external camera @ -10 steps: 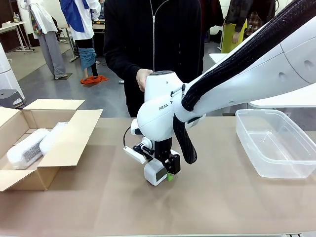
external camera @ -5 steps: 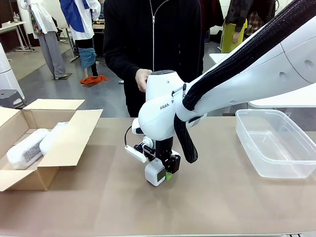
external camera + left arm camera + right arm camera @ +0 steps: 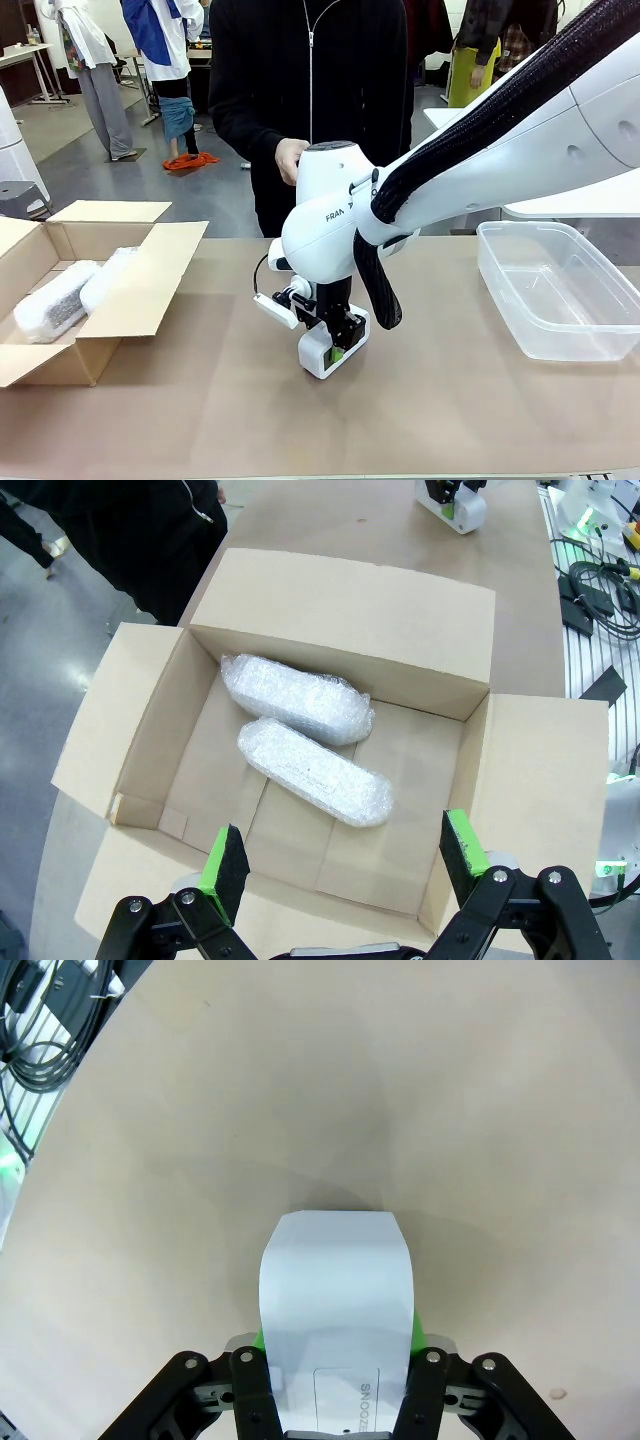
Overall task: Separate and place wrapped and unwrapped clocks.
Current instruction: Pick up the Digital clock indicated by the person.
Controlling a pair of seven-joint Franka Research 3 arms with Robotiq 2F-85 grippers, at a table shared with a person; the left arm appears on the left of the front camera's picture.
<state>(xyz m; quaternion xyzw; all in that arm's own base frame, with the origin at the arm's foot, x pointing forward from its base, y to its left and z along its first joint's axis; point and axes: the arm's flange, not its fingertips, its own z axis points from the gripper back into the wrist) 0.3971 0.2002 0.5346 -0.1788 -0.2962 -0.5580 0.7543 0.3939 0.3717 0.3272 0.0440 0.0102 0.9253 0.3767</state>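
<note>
While the bare clock [image 3: 327, 352] sits clamped in the right hand [image 3: 338, 350], the clear tub [image 3: 560, 290] waits off to its right.
The clock's long side runs across the fingers, parallel to the desk [image 3: 450, 400]. Both wrapped clocks [image 3: 300, 720] lie in the box [image 3: 340, 610] under the left hand [image 3: 345, 855], whose fingers are apart.

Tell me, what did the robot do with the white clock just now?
The right tool shut on the bare clock where it was. The two wrapped clocks stayed in the cardboard box, and the left tool hangs open above them.
</note>
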